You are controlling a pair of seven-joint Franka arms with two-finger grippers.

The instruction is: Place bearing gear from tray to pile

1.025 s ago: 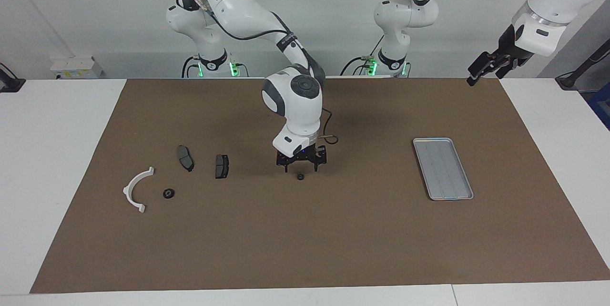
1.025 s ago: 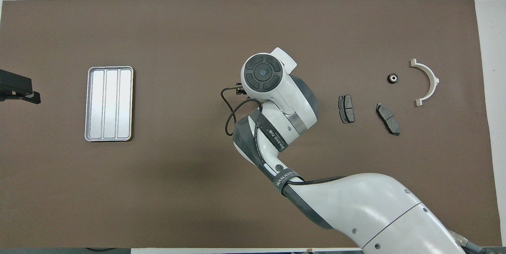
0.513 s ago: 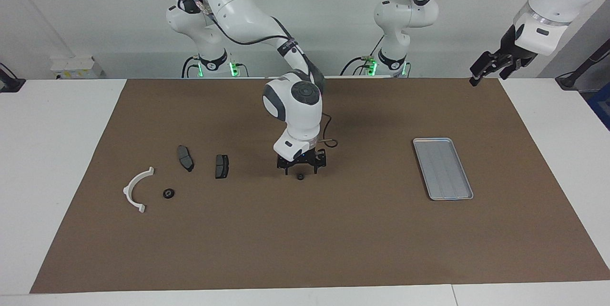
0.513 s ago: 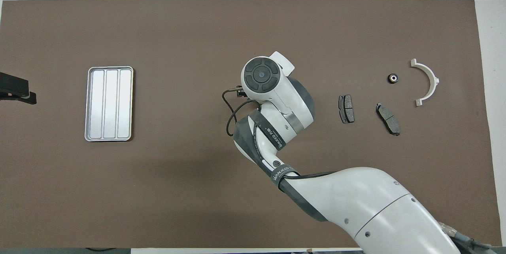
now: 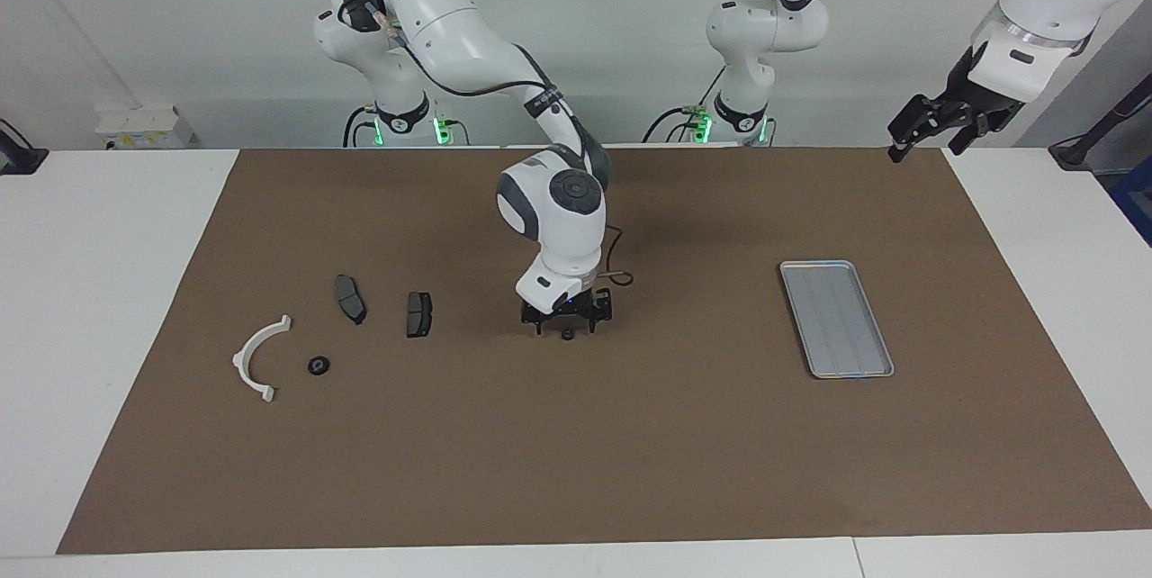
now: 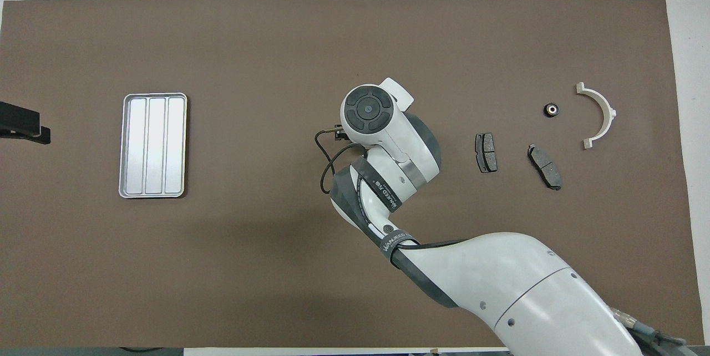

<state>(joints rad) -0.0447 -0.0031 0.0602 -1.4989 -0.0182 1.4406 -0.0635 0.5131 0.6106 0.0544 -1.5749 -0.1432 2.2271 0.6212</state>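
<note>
Tabletop [image 5: 108, 290]: covered by a brown mat [image 5: 630, 470]; clock directions below are read in the facing view from the mat's middle
Right arm [image 5: 477, 29]: stretched out from 11 o'clock to the mat's middle; over the last second its wrist has been lowered, with hardly any sideways shift
Tray [image 5: 837, 317]: lying flat at 3 o'clock, well apart from all parts; nothing is seen in it
Left pincer [image 5: 931, 123]: held in the air at 1 o'clock over the mat's corner, spread, nothing pinched; it has been turned slightly and is judged to be waiting
Right pincer [image 5: 567, 329]: spread, brought down close to the mat so that its fingers stand on either side of the loose bearing gear; no squeeze is seen yet
Pile, white bracket [image 5: 256, 357]: at 9 o'clock, unmoved
Pile, two brake pads [image 5: 350, 298]: between bracket and middle, at 9 to 10 o'clock, unmoved
Bearing gear at pile [image 5: 317, 365]: just beside the bracket, judged already delivered
Loose bearing gear [image 5: 568, 334]: on the mat at the middle, between tray and pile, out of the tray but not yet delivered; hidden under the wrist in the overhead view
Meaning: the descent is judged complete; closing on the gear and a carry toward 9 o'clock are what is left
</note>
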